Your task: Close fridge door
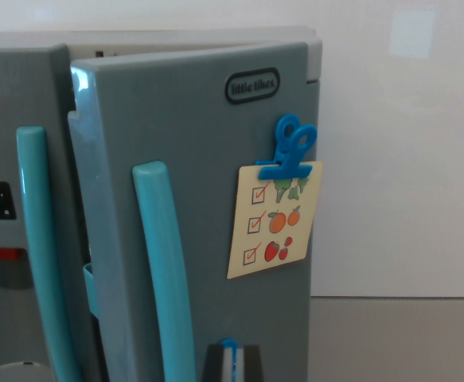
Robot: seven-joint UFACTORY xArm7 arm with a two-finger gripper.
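Grey plastic fridge door (pixel 208 223) ajar, swung out at its handle edge.

Wrist view: the door fills the centre, its teal handle (pixel 166 270) at seven o'clock, a clipped checklist (pixel 275 219) at three; the gripper (pixel 230 362) sits at six o'clock against the panel, presumably placed for pushing; its opening cannot be told.

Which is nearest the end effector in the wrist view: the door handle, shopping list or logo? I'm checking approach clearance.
From the end effector at bottom centre:
1. Door handle, just to its left.
2. Shopping list, above right.
3. Logo, at the door's top.
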